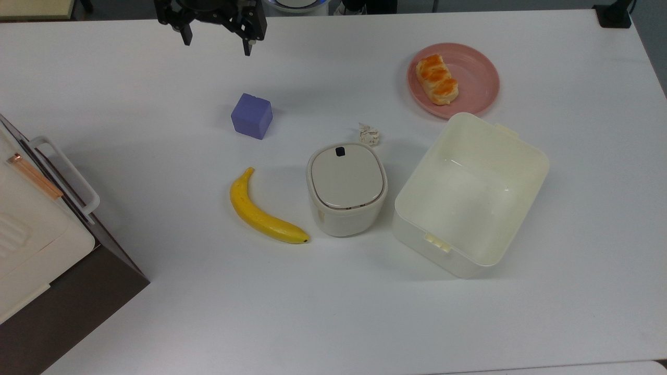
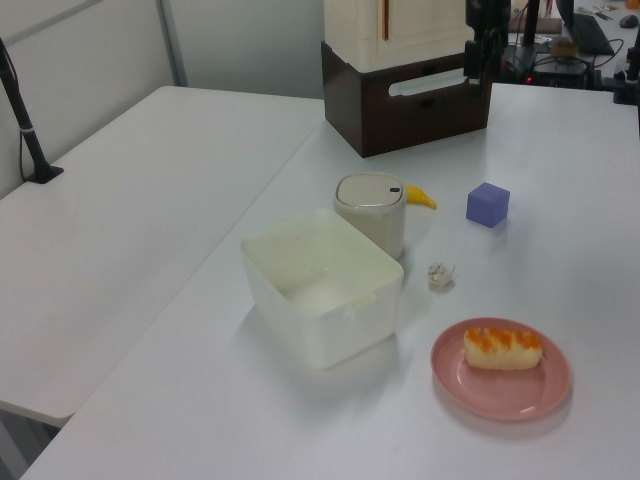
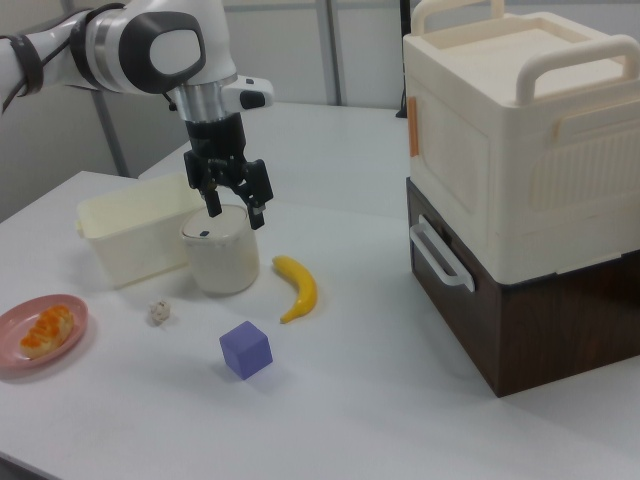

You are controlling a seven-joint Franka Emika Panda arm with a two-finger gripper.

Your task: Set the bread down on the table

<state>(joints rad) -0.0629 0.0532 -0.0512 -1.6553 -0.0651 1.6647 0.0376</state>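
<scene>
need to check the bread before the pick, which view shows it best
The top view: the bread lies unobstructed on the pink plate, its segmented top clear. The left view shows it side-on; the right view shows it far off at the edge.

A robotics lab: a Franka arm (image 3: 150, 45) works over a plain white table (image 1: 333, 312), with partition panels (image 2: 120, 45) and cabled equipment (image 2: 575, 35) behind.

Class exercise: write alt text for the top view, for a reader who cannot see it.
A bread lies on a pink plate on a white table, far from the open gripper hanging at the top edge. Nearby are a banana, purple cube, lidded pot and open tub.
</scene>
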